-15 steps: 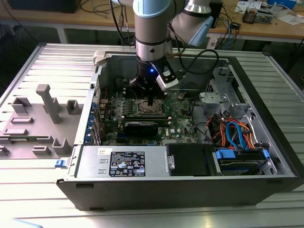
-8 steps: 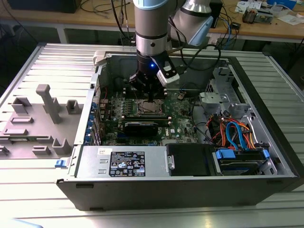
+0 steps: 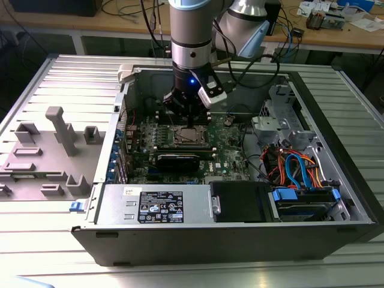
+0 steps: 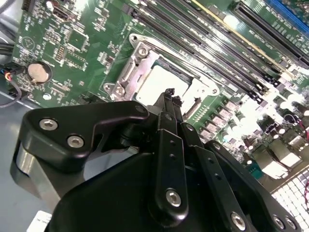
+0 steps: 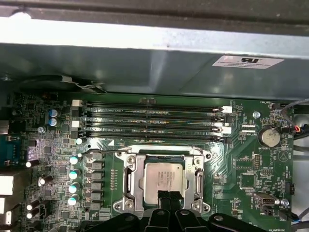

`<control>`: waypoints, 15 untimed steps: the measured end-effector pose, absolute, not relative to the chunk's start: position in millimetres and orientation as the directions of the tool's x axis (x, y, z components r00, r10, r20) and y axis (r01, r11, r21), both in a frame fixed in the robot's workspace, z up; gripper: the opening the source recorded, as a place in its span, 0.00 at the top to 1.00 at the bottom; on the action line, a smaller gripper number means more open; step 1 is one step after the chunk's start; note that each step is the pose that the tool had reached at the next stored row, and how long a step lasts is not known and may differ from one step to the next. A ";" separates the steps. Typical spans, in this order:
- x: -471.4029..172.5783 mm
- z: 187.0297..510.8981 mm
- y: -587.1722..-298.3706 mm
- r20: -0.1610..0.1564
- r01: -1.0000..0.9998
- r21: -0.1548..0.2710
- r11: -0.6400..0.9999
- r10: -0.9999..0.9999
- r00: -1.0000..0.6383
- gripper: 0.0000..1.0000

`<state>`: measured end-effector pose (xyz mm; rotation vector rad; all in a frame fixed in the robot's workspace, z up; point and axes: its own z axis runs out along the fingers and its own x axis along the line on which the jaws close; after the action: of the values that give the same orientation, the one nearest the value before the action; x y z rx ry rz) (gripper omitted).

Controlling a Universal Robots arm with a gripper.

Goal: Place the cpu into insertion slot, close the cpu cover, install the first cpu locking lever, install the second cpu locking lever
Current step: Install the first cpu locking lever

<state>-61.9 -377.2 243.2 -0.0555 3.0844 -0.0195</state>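
One gripper (image 4: 170,93), fingers pressed together, pinching nothing. Directly beneath its tips: cpu (image 5: 164,175), lying flat, framed by lowered cpu cover (image 5: 136,180) on green motherboard (image 5: 241,164). Contact with tips unclear.

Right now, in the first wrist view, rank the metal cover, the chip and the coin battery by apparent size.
Largest to smallest:
1. metal cover
2. chip
3. coin battery

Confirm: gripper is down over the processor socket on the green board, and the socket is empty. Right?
Not empty. The first wrist view shows the chip lying in the socket. The gripper is down over it on the green board, as you say.
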 end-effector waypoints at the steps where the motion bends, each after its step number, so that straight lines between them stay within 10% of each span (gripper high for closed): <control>1: -64.4 243.1 -377.1 -0.057 -0.035 -0.013 0.999 -0.036 -0.998 0.89; 15: -89.7 248.1 -377.1 -0.057 -0.035 -0.013 0.999 -0.036 -0.998 0.89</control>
<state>-89.7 -377.1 248.1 -0.0553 3.0842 -0.0190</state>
